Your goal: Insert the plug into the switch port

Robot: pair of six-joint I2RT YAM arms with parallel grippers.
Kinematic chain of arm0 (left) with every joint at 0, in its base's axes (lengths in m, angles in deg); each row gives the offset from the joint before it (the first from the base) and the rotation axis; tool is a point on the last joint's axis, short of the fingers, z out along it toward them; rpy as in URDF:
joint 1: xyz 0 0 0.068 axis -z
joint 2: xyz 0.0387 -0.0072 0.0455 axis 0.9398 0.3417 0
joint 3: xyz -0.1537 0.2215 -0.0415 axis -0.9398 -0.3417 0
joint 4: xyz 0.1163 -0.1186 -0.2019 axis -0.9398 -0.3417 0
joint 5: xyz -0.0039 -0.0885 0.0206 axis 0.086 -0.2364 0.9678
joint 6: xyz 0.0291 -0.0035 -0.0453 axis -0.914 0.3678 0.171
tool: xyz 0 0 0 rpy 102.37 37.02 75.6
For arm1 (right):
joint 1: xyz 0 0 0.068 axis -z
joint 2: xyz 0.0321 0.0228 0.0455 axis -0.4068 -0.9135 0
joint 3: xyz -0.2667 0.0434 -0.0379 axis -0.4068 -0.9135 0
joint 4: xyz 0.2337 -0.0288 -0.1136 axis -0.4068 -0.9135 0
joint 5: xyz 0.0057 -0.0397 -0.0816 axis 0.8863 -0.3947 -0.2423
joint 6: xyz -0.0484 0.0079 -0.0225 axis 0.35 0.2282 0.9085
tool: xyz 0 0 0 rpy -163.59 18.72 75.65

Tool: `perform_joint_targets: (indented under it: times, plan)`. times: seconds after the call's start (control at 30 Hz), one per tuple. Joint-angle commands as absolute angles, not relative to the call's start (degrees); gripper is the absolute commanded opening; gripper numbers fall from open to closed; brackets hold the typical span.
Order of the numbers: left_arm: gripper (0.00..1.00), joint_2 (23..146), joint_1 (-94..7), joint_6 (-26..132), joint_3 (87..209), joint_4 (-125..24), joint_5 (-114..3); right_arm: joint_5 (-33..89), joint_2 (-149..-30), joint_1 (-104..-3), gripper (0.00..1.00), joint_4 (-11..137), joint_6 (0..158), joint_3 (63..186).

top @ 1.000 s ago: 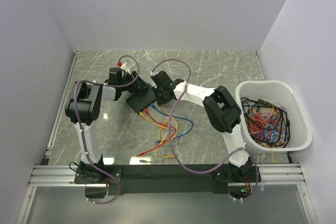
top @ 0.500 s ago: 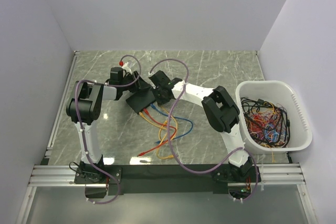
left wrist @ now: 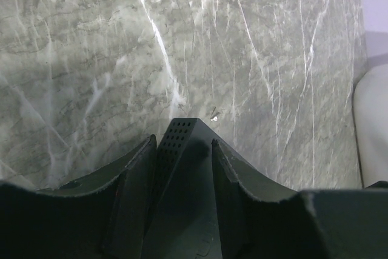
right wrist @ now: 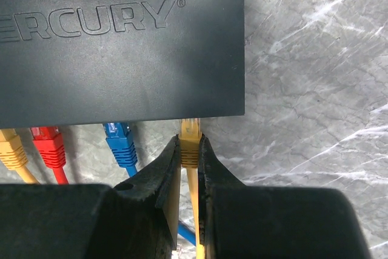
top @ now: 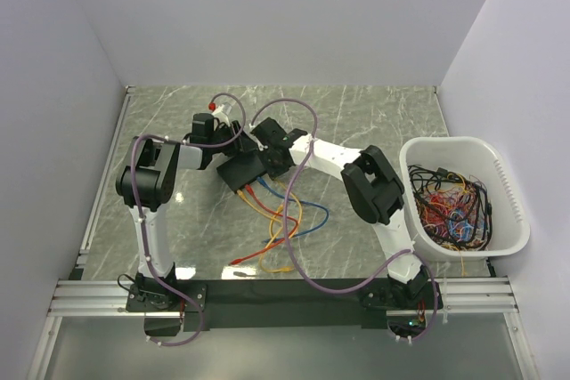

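Note:
The switch (top: pixel 239 169) is a flat matte-black box in the middle of the table; its lid with raised lettering fills the top of the right wrist view (right wrist: pixel 121 47). My left gripper (left wrist: pixel 183 144) is around the switch's perforated corner (left wrist: pixel 177 134). My right gripper (right wrist: pixel 189 150) is shut on a yellow plug (right wrist: pixel 190 144), whose tip sits at the switch's port edge near the right corner. A yellow plug (right wrist: pixel 12 150), a red plug (right wrist: pixel 50 147) and a blue plug (right wrist: pixel 120 141) sit in the ports to its left.
Coloured cables (top: pixel 280 220) trail from the switch across the marble toward the near edge. A white tub (top: pixel 508 193) full of tangled cables stands at the right. Grey walls close in the table on three sides.
The left gripper and the switch have shifted slightly right, the right gripper slightly left. The right gripper has closed in on the switch's port edge.

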State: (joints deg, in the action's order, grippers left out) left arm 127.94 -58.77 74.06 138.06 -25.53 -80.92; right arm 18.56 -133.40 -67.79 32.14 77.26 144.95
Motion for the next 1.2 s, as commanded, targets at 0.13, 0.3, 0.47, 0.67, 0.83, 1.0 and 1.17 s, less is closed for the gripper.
perform_joint_targets:
  times: [0.13,0.3,0.47,0.67,0.83,1.0,1.17]
  plan:
    - [0.47,129.3,-55.5,73.9,137.6,-28.0,-85.5,19.8,-134.5,-68.5,0.00,39.8,77.3,149.3]
    - [0.46,129.9,-55.6,75.0,137.8,-26.5,-86.5,19.2,-132.9,-68.5,0.00,41.3,76.5,147.1]
    - [0.45,129.5,-55.6,74.9,137.3,-26.8,-86.7,18.9,-131.3,-68.5,0.00,43.6,76.1,144.2]
    - [0.44,128.6,-55.6,74.7,135.6,-27.1,-85.9,19.2,-129.6,-68.0,0.00,45.6,75.9,142.7]
    - [0.43,127.8,-55.5,74.7,134.0,-26.6,-85.5,19.7,-128.3,-67.9,0.00,46.8,76.5,141.8]
    - [0.43,126.7,-55.3,74.5,132.7,-26.7,-84.8,20.0,-126.7,-67.9,0.00,48.3,76.0,139.2]
    - [0.43,126.0,-55.3,74.4,131.4,-26.2,-84.5,20.4,-125.8,-67.6,0.00,49.7,75.3,137.0]
